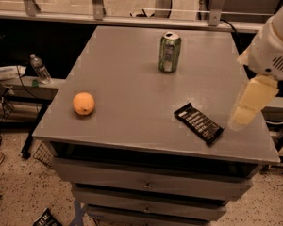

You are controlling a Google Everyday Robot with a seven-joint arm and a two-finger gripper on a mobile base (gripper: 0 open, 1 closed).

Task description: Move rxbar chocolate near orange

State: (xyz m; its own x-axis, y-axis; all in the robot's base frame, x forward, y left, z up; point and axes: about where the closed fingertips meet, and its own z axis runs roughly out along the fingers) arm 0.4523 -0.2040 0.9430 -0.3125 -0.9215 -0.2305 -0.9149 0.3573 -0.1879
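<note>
The rxbar chocolate [198,123], a flat black wrapper with white lettering, lies at an angle on the grey table top [127,74] near its front right. The orange [83,103] sits near the table's front left edge, far from the bar. My gripper [245,109], pale cream below the white arm [273,46], hangs over the table's right side, just to the right of the bar and apart from it. It holds nothing that I can see.
A green drink can [170,52] stands upright at the back middle of the table. Drawers [146,185] run below the front edge. A plastic bottle [39,69] stands on a low shelf to the left. A railing runs behind the table.
</note>
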